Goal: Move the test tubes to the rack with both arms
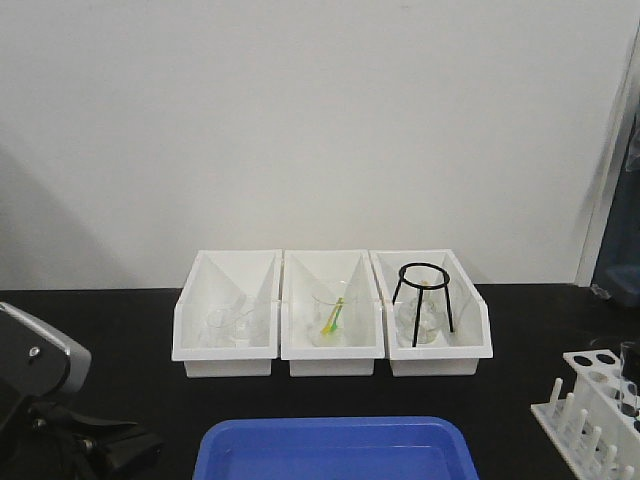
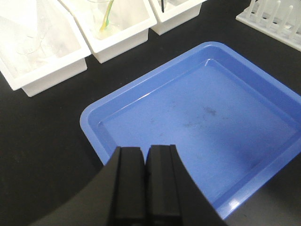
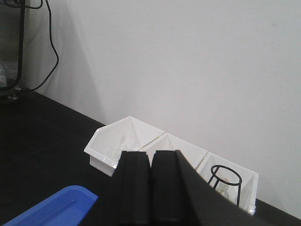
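- Starting at the back of the black tabletop (image 1: 130,330), we see three white slope-fronted plastic bins side by side against the pale wall: the left bin (image 1: 226,312) holds clear glassware, the middle bin (image 1: 330,312) a clear glass beaker (image 1: 329,312) with a yellow-green stick in it, and the right bin (image 1: 432,312) a black wire tripod stand (image 1: 424,300) over another clear glass vessel.
- We find the shallow blue plastic tray (image 2: 197,113), rounded at its corners and smooth inside, with nothing in it but faint smudges.
- We place the small white plastic test-tube rack (image 1: 590,405) at the table's right edge, round holes in its top plate and a row of pegs in front; one clear glass test tube (image 1: 628,380) seems to stand in it, though the frame edge cuts it off.
- We see the black left gripper (image 2: 145,188) to the left of the tray, its fingers pressed together on nothing.
- We see the black right gripper (image 3: 151,188) raised, facing the bins, fingers likewise closed and holding nothing.
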Robot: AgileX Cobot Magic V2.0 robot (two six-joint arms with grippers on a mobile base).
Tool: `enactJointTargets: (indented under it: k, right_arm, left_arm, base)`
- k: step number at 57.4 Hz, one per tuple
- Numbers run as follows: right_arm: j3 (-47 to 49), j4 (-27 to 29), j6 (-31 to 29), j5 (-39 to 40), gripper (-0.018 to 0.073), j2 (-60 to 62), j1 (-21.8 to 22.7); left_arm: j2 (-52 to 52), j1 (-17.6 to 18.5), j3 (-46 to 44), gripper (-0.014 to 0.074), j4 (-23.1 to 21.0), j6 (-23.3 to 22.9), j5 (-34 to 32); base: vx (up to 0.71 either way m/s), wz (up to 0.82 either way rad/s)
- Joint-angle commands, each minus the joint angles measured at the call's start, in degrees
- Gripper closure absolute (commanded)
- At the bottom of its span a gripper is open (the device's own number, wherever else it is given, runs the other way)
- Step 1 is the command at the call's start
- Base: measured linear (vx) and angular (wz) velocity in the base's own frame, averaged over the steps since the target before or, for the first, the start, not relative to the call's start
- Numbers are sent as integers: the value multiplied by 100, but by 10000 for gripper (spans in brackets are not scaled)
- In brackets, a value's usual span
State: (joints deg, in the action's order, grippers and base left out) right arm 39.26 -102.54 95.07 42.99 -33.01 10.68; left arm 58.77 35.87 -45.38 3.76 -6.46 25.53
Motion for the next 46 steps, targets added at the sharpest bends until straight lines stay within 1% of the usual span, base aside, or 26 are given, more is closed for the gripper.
enactJointTargets:
  k: [1,4,7,11,16,21,25,28,33,40,42,46]
  right_arm:
    - [168,48,10,-148,567,-14,21]
    - [168,48,10,-148,567,-14,21]
    - [168,48,10,-148,567,-14,21]
    - [168,48,10,-148,567,-14,21]
    - [168,48,10,-148,567,-14,21]
    - [168,48,10,-148,567,-14,21]
    - [168,48,10,-148,567,-14,21]
    - [168,48,10,-148,567,-14,21]
    - [168,48,10,-148,567,-14,21]
    - [168,48,10,-148,567,-14,21]
    - [168,48,10,-148,567,-14,21]
    - [168,48,10,-148,567,-14,21]
  left_arm:
    - [-122,-7,-199,617,-30,-8,-499]
    - [-188,-18,-199,617,-16,38,-553]
    - [-282,-84,-199,617,152,200,-660]
    - [-518,-302,-199,617,272,362,-849]
    - [-931,-739,-78,617,269,378,-1153]
    - [-1537,-1286,331,617,203,373,-1390]
    - [-2082,-1751,838,617,50,380,-1523]
    - [-2632,-2118,1409,617,-68,394,-1710]
    - [-3455,-2623,2318,617,-204,460,-2143]
    - [-4485,-3087,3434,617,-376,467,-2599]
    - [-4761,-3169,3719,617,-376,461,-2642]
    - [-5264,-3297,4220,617,-565,444,-2686]
  base:
    - [0,0]
    - [0,0]
    - [0,0]
    - [0,0]
    - [0,0]
    - [0,0]
    - [0,0]
    - [0,0]
    - [0,0]
    - [0,0]
    - [0,0]
    - [0,0]
